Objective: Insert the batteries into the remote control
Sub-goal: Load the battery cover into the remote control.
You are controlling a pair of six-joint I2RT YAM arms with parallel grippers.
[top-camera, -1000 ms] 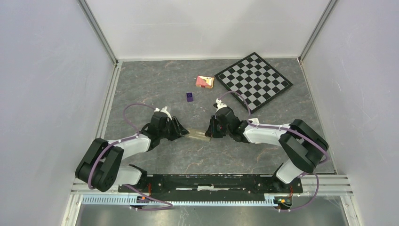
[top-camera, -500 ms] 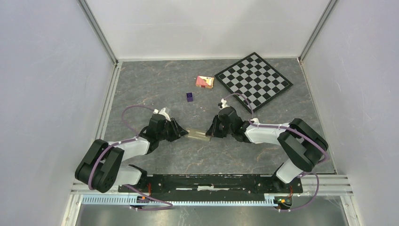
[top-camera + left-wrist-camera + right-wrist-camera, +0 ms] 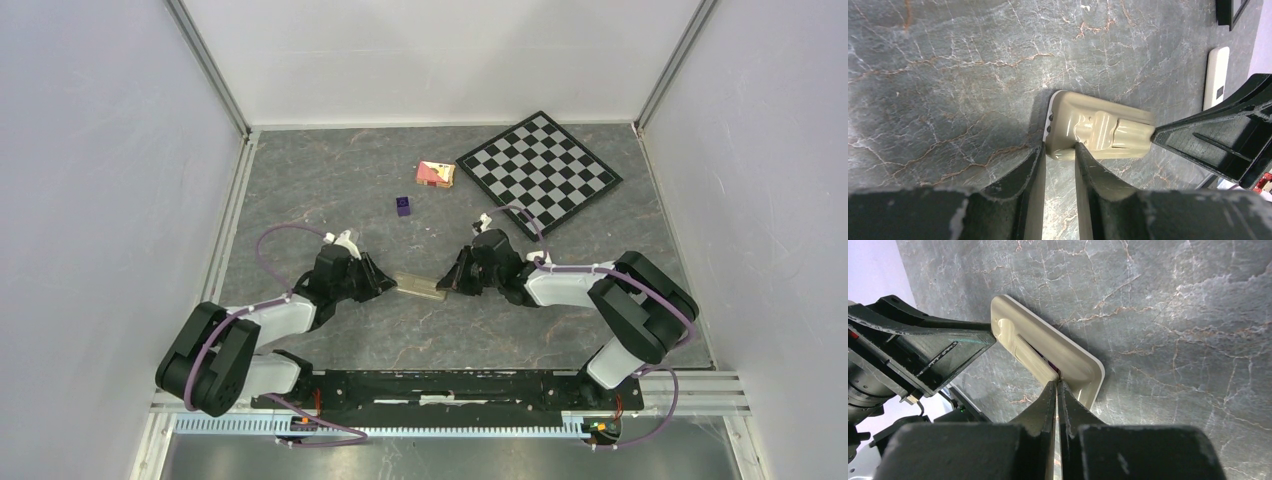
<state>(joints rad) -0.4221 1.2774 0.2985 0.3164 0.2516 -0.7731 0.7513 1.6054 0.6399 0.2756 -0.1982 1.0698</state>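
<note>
- Everything is carried by the grey marbled bench [image 3: 330, 180].
- A chessboard [image 3: 538, 170] is laid at the far right.
- The left claw [image 3: 1059, 150] is set at one end of the remote control [image 3: 420, 287], fingers narrowly apart; whether it is clamped cannot be told.
- The right claw [image 3: 1057, 382] is pressed together, tips touching the remote control's back.
- The remote control is laid mid-bench, between both claws.
- A purple cube [image 3: 402, 206] is set beyond it.

Nothing readable can be made out, tbh. Any print on the small red box [image 3: 435, 174] is too blurred.
</note>
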